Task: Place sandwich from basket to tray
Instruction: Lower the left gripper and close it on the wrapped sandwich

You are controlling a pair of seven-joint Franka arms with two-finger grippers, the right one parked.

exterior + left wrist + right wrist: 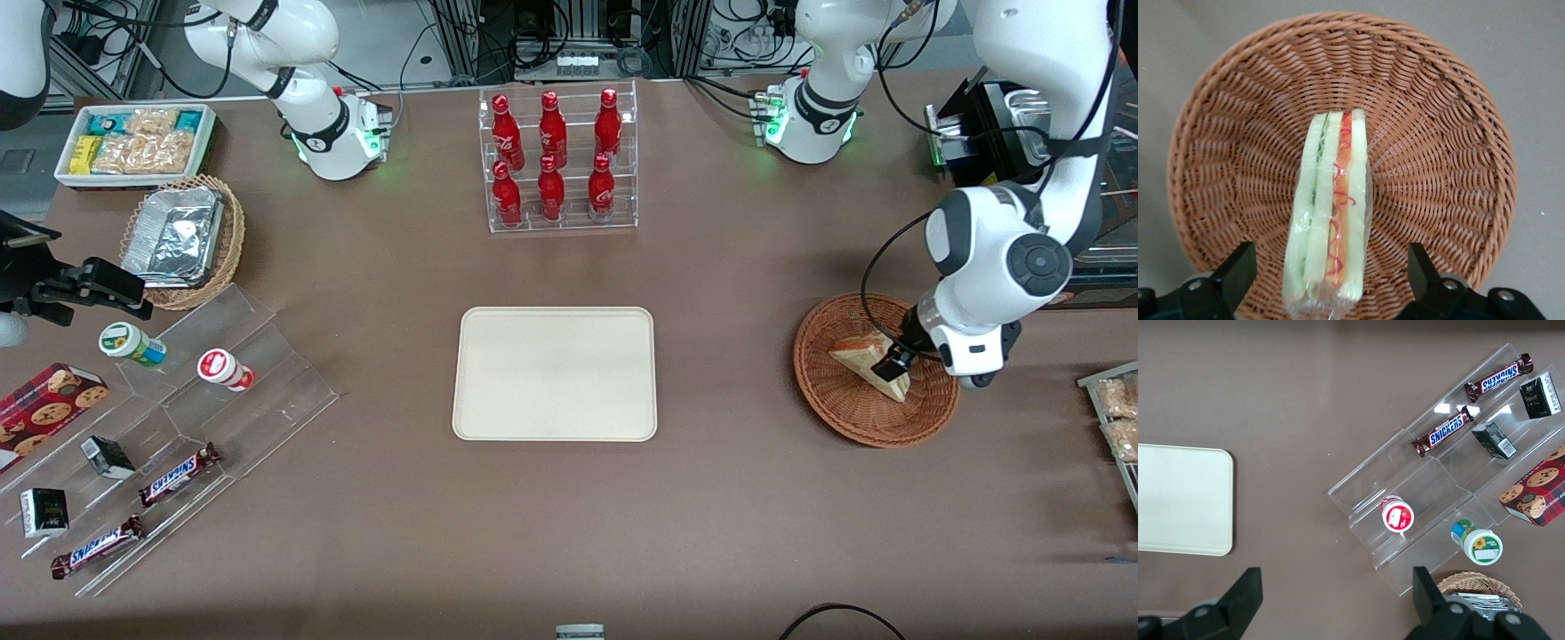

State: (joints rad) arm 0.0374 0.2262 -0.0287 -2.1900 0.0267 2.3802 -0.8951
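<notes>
The sandwich (pixel 864 359), a clear-wrapped white-bread wedge with red-orange and green filling, lies in the round reddish-brown wicker basket (pixel 845 418) toward the working arm's end of the table. In the left wrist view the sandwich (pixel 1331 213) stands on edge in the basket (pixel 1438 133). My left gripper (pixel 893 363) is above the basket, open, with one black finger on each side of the sandwich and a gap on both sides (pixel 1328 273). The cream-white tray (pixel 554 373) lies bare at the table's middle and also shows in the right wrist view (pixel 1178 500).
A clear rack of red bottles (pixel 558 160) stands farther from the camera than the tray. Toward the parked arm's end are an acrylic stand with snacks (pixel 178 427), a lighter wicker basket with a foil container (pixel 182 240) and a white bin of packets (pixel 133 142).
</notes>
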